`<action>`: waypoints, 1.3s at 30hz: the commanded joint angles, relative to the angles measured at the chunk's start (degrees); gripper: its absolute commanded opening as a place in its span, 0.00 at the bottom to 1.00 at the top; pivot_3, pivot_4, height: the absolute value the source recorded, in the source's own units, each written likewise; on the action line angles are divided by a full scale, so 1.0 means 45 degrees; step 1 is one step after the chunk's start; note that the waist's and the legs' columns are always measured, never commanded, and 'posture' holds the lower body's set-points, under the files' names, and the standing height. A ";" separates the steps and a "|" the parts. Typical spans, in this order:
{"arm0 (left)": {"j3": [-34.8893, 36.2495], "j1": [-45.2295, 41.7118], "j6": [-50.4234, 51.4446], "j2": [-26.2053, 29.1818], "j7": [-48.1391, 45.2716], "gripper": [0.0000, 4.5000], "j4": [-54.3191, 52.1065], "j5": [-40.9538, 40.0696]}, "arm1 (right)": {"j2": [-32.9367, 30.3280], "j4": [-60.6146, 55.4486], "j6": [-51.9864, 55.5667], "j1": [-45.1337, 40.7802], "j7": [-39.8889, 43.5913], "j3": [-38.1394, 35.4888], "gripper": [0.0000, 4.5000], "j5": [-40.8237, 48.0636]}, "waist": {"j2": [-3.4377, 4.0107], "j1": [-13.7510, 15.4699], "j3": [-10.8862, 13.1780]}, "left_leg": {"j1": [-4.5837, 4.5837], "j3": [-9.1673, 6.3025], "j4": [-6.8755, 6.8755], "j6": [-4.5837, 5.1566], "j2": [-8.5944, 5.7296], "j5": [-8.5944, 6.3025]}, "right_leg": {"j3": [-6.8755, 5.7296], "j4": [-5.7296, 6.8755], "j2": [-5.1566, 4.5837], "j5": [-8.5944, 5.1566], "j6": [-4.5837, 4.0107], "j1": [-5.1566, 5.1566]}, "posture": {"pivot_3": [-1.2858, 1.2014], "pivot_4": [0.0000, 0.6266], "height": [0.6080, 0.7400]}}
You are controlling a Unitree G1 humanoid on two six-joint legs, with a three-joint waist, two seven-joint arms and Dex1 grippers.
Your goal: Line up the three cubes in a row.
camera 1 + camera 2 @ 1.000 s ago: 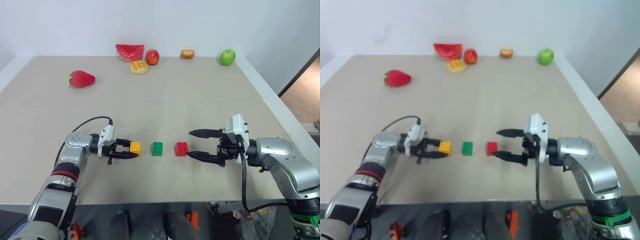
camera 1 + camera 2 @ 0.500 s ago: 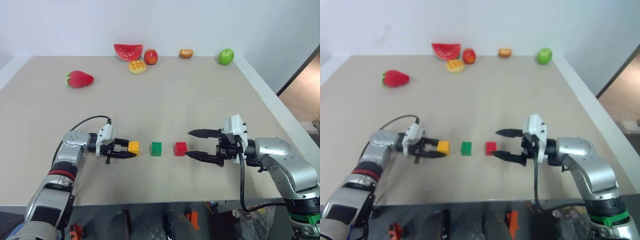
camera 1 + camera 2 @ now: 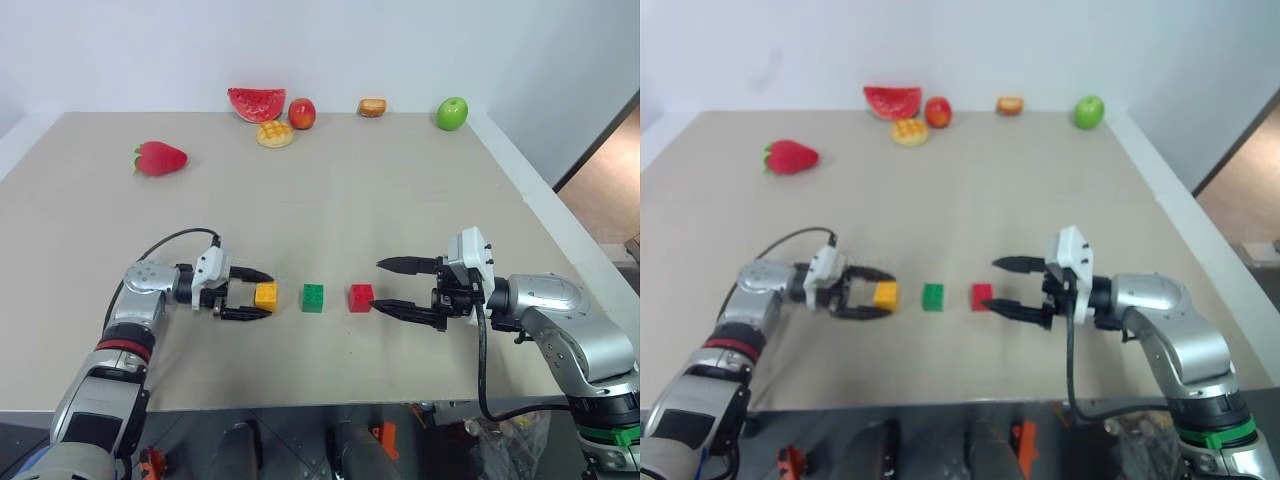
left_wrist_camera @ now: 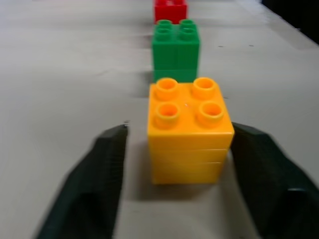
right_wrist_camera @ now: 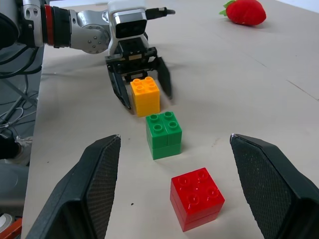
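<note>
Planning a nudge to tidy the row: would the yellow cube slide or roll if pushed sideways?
The yellow cube would probably slide rather than roll: it sits flat on the table on a square base. It looks like stiff, light plastic, and its smooth sides may slip between the left hand's open fingers.

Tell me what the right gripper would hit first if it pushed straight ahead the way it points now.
Most likely the red cube: it sits just ahead of the open right gripper, in line between its fingers. Beyond it come the green cube and yellow cube. It might pass over, as height is unclear.
</note>
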 commanded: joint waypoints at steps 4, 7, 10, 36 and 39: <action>0.0277 0.0074 -0.0198 0.0012 -0.0183 0.99 -0.0321 0.0032 | -0.0002 -0.0206 -0.0104 -0.0215 -0.0020 -0.0201 0.81 0.0114 | 0.0000 -0.0001 0.0000 | 0.0000 0.0000 -0.0001 0.0000 0.0000 0.0000 | 0.0000 0.0000 0.0000 0.0000 0.0000 0.0000 | 0.52 0.24 1.00; 0.0480 0.0354 0.0097 0.0311 -0.0308 0.99 -0.0730 -0.0190 | -0.0033 -0.0238 -0.0025 -0.0259 0.0000 -0.0232 0.81 0.0194 | 0.0000 -0.0021 0.0000 | 0.0000 0.0000 -0.0001 0.0000 0.0001 0.0000 | 0.0000 0.0000 0.0001 0.0000 0.0000 -0.0001 | 0.52 0.24 1.00; 0.0849 0.0782 0.0820 0.0980 -0.0288 0.99 -0.1270 -0.0443 | -0.0078 -0.0211 -0.0012 -0.0324 0.0057 -0.0286 0.81 0.0244 | 0.0000 -0.0042 0.0000 | 0.0000 0.0000 -0.0006 0.0000 0.0004 0.0000 | 0.0000 0.0001 0.0005 0.0000 -0.0001 -0.0007 | 0.52 0.24 1.00; 0.5721 0.8355 1.1161 0.3264 0.8298 0.99 -1.3225 -0.3890 | -0.0335 0.0050 0.0122 0.2306 -0.1251 -0.2656 0.81 0.0632 | -0.0020 -0.0031 -0.0010 | 0.0076 0.0017 -0.0034 -0.0026 0.0006 -0.0055 | -0.0016 0.0004 -0.0033 -0.0041 -0.0047 0.0016 | 0.52 0.24 1.00; 0.5782 0.8331 1.0912 0.3469 0.8124 0.99 -1.2855 -0.3868 | -0.0320 -0.0058 0.0064 0.2448 -0.1281 -0.2579 0.81 0.0575 | -0.0019 -0.0034 -0.0009 | 0.0086 0.0013 -0.0026 -0.0050 -0.0007 -0.0069 | -0.0017 -0.0002 -0.0057 -0.0038 -0.0053 -0.0003 | 0.52 0.24 1.00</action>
